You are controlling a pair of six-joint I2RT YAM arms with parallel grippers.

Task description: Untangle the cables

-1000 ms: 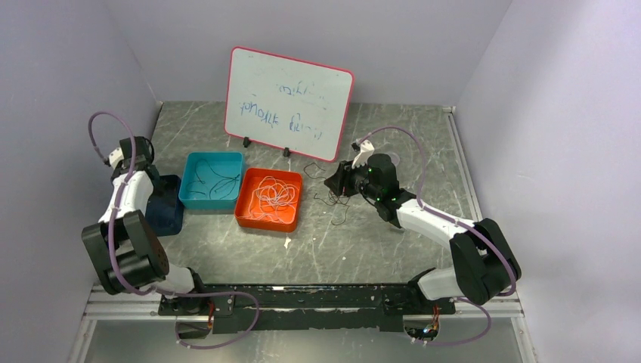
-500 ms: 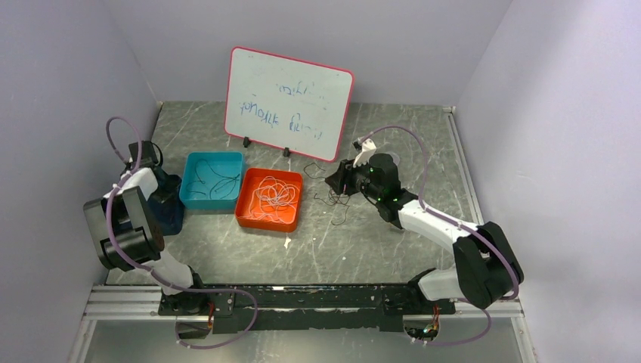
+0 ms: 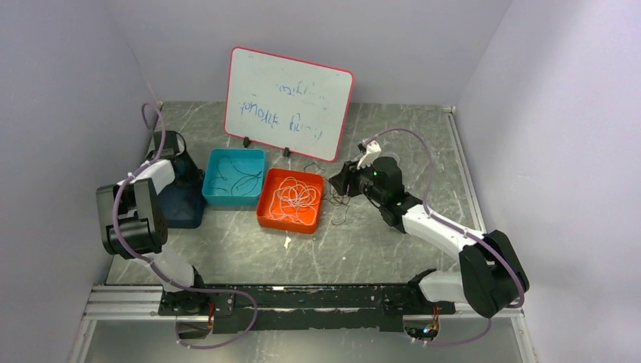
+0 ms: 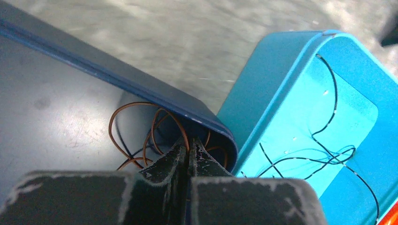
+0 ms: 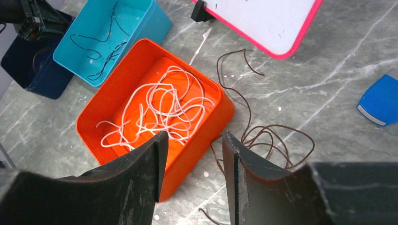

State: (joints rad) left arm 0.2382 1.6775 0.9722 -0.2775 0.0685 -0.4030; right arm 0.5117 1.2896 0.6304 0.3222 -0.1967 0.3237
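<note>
Two arms rise from the near edge of the table, and a wide bare band of marble lies between their bases and the trays. Farther in, three trays sit in a row from left to right. The navy tray stands by the left wall, its corner against the side of the teal tray. The orange tray sits just beside the teal one.

The left gripper reaches into the navy tray with its fingers pressed together, tips among the reddish cables. Whether a strand is pinched cannot be told. Black cables lie loose in the teal tray and white cables coil in the orange one.

The right gripper hangs over the orange tray's right corner, fingers apart with nothing between them. Dark brown cables sprawl on the bare table just right of that tray, with open marble beyond and a blue object well apart. At the far end the whiteboard stands upright, with free table either side.
</note>
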